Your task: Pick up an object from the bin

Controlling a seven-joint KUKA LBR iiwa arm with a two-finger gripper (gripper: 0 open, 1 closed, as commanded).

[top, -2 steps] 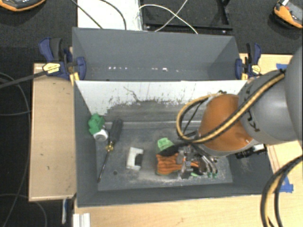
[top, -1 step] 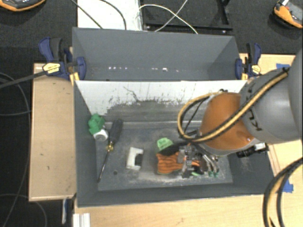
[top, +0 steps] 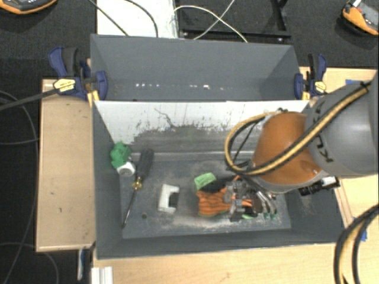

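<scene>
Starting at the left wall of the grey metal bin (top: pixel 106 176): a green piece (top: pixel 122 159) with a white round end, lying on the floor close against that wall. Just beside it to the right, a screwdriver (top: pixel 137 176), black handle uppermost, thin shaft slanting down and leftward toward the near-left corner. Further right, apart from both and alone on bare floor, a small white block (top: pixel 168 197) with one dark side. Next, near the middle of the floor, a green block (top: pixel 205 180), tilted, resting against the upper edge of an orange ribbed bundle (top: pixel 212 206). That bundle low on the floor, right of centre, nearer the front wall than the back one.

Directly at the bundle's right end, the gripper (top: pixel 241 207), down at floor level and in among the orange. Open, closed or gripping: cannot tell, since lost in a tangle of metal parts and orange material. Touching the bundle or merely just beside it: cannot tell either.

Above and to the right of that, the wrist's rounded orange cover (top: pixel 287 149), hanging over the right part of the floor. Furthest right, the grey arm (top: pixel 355 138), reaching in across the bin's right rim.
</scene>
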